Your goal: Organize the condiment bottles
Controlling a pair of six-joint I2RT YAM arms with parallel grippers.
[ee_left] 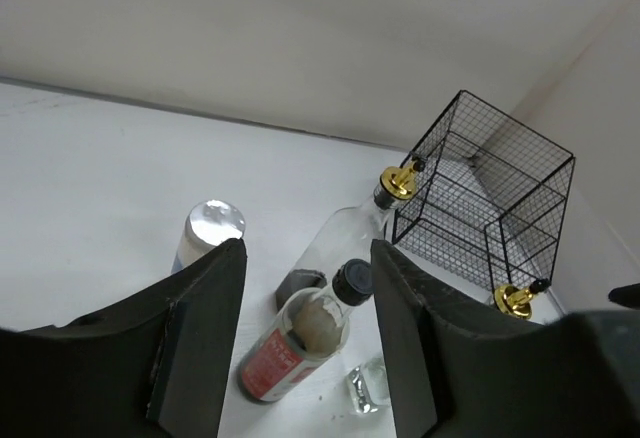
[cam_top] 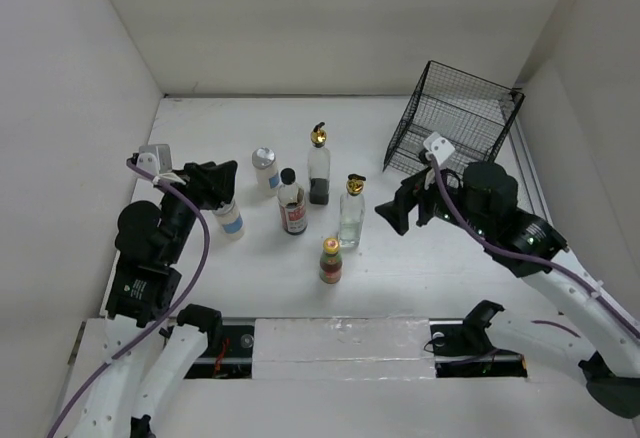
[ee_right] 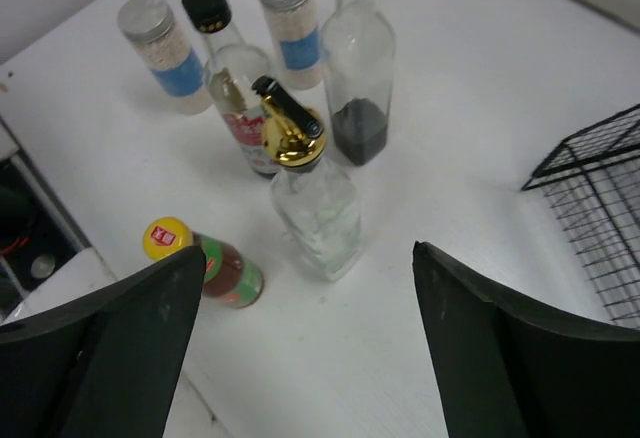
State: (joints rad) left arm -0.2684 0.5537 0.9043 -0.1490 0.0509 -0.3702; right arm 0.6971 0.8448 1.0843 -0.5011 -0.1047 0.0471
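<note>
The light is bright, even and diffuse. In the top view the white bench [cam_top: 200, 128] left of the black wire basket [cam_top: 455, 123] looks almost overexposed, and the shadows in front of the basket are pale and soft-edged. The basket's own wires stay sharp. In the right wrist view the gold pourer [ee_right: 290, 136] carries small highlights. In the left wrist view the silver lid [ee_left: 215, 221] glares white. The left end effector [ee_left: 305, 253] and the right end effector [ee_right: 308, 256] appear as dark, slightly blurred masses at the lower edge. Behind the basket, the walls [cam_top: 330, 18] spread outward toward the edges.
</note>
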